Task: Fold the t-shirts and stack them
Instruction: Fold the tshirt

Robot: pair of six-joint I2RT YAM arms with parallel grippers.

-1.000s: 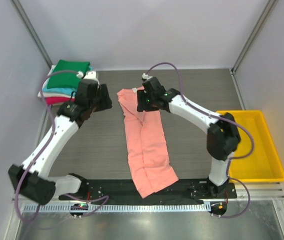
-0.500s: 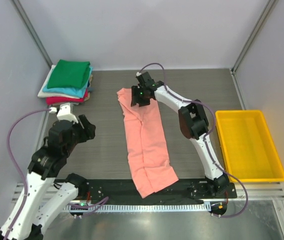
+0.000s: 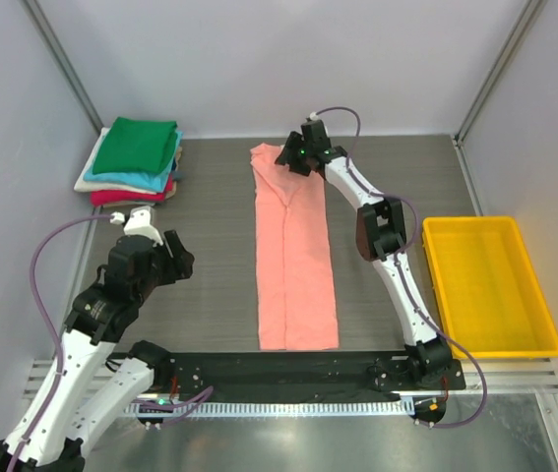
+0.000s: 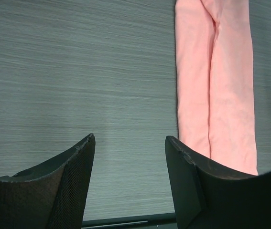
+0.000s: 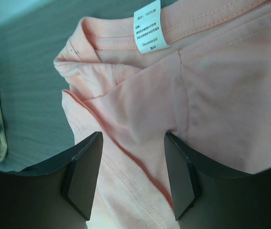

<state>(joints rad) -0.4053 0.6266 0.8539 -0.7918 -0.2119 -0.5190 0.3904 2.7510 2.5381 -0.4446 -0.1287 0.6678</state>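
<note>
Folded t-shirts [image 3: 133, 162] stacked at 10 o'clock, green on top.

Left gripper [image 4: 129, 138]: arm has pulled back from the far side to about 8 o'clock. Jaws wide apart, holding nothing, over bare tabletop [image 3: 210, 246].

Salmon t-shirt [image 3: 296, 265]: a second ago skewed, hem over the base rail. Now a straight sleeves-in strip from 12 to 6, hem short of the rail. Judgement: ready for crosswise folds.

Right gripper [image 5: 133, 138]: has moved out to 12 at the collar, near the neck label [image 5: 150, 26]. Jaws spread, cloth beneath them, nothing pinched; contact unclear.

Yellow bin [image 3: 493, 351] at 3 o'clock.
</note>
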